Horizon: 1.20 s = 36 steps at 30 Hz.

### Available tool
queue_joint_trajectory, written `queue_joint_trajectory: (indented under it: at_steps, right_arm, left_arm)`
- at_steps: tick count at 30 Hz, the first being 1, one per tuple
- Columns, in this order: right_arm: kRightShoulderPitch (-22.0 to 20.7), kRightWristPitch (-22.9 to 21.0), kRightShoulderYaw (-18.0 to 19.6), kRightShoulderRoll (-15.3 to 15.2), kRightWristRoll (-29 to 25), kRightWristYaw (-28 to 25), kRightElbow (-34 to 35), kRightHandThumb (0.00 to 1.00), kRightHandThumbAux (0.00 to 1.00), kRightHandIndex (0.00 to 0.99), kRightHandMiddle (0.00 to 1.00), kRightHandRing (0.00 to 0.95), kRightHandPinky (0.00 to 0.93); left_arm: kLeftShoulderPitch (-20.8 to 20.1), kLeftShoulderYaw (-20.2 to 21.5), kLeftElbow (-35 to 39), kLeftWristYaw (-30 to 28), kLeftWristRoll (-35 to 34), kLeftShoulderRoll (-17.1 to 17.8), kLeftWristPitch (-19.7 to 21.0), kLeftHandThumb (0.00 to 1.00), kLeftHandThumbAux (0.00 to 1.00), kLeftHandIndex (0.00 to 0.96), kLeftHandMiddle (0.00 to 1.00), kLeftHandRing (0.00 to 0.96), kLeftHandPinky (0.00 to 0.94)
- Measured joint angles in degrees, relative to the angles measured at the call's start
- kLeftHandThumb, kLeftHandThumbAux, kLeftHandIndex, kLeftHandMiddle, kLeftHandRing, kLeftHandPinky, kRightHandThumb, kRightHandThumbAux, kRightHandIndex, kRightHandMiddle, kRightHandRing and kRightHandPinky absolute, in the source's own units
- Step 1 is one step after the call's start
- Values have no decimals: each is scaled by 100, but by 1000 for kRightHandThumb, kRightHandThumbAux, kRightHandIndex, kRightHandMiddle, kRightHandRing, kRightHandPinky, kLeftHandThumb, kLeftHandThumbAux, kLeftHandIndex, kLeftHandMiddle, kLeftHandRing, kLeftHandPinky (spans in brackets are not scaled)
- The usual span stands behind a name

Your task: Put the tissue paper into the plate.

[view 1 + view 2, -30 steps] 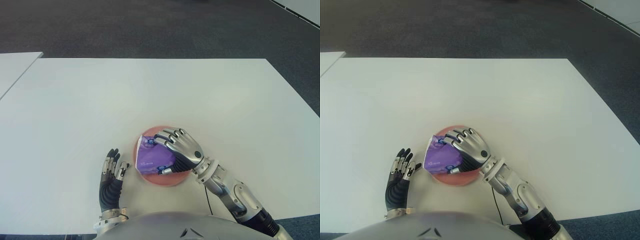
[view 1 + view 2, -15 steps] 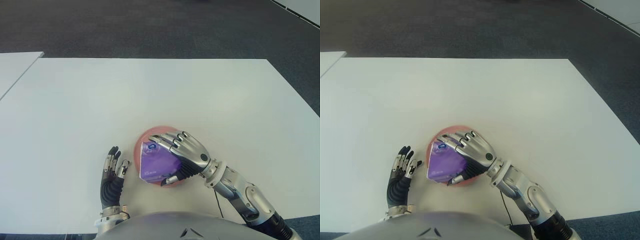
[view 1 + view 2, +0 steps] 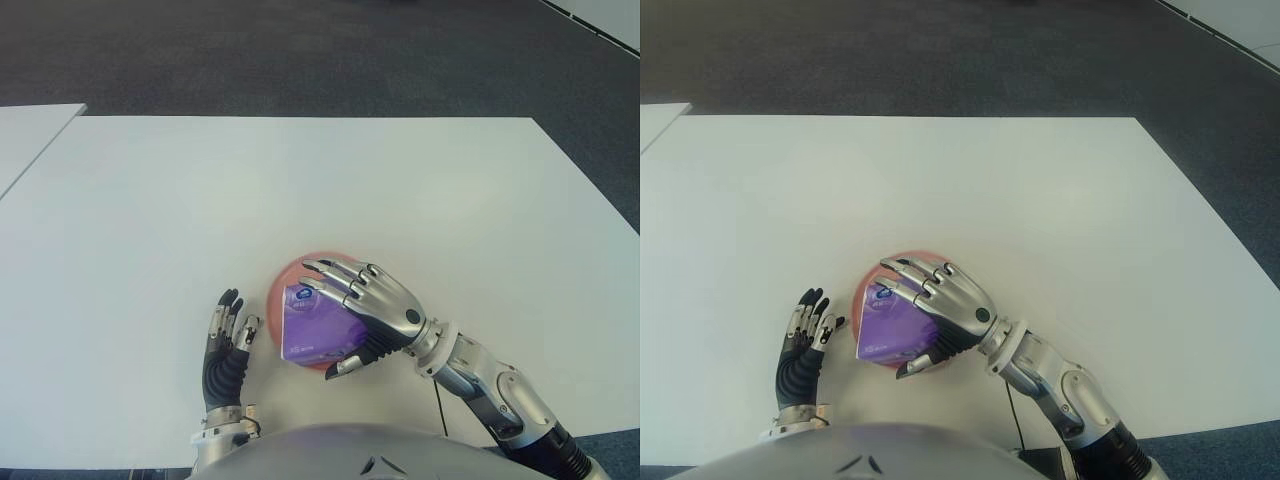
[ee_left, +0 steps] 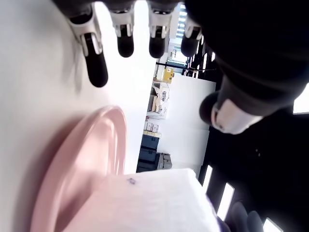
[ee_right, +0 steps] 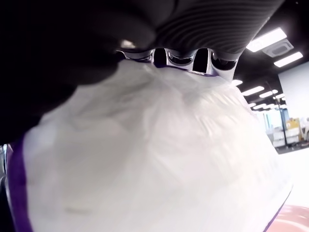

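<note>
Right robot hand [image 3: 368, 310]: lower centre of frame, fingers opening over the purple tissue pack [image 3: 312, 326], thumb under its near edge; letting go.
Tissue pack: tilted over the pink plate [image 3: 285, 285], whether it touches the plate cannot be told.
Left robot hand [image 3: 227, 343]: lower left of the plate, just beside its rim, fingers straight, holding nothing.
Table [image 3: 300, 180]: white, carries the 1 plate.
Step in hand: placing. Next, likely: finish opening the fingers, lift clear.

tissue pack [image 3: 318, 326] in plate [image 3: 290, 282], left hand [image 3: 226, 342] beside
</note>
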State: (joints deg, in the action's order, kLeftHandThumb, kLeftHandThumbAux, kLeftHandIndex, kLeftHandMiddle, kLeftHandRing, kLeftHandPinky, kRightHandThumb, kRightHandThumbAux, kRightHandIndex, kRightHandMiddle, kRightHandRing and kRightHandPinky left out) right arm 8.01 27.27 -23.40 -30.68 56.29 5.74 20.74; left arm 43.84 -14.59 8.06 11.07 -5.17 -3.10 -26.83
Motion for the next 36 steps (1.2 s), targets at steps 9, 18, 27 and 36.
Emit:
queue_joint_trajectory:
  at_steps: [9, 18, 27, 36]
  right_arm:
    - [7, -5, 101, 1, -265, -413, 4, 168, 333, 0, 0, 0, 0]
    - [33, -9, 204, 28, -377, -543, 3, 168, 327, 0, 0, 0, 0]
    - [33, -11, 238, 61, -385, -562, -15, 157, 322, 0, 0, 0, 0]
    - [30, -30, 269, 178, -386, -505, -130, 173, 314, 0, 0, 0, 0]
  left_arm:
    - [1, 0, 0, 0, 27, 0, 0, 116, 599, 43, 67, 30, 26]
    - [2, 0, 1, 0, -117, 0, 32, 120, 606, 45, 72, 38, 29]
    - [-2, 7, -25, 2, 21, -7, -59, 108, 607, 46, 80, 45, 45]
    - [-3, 8, -44, 1, 10, -13, -103, 106, 610, 47, 88, 52, 46]
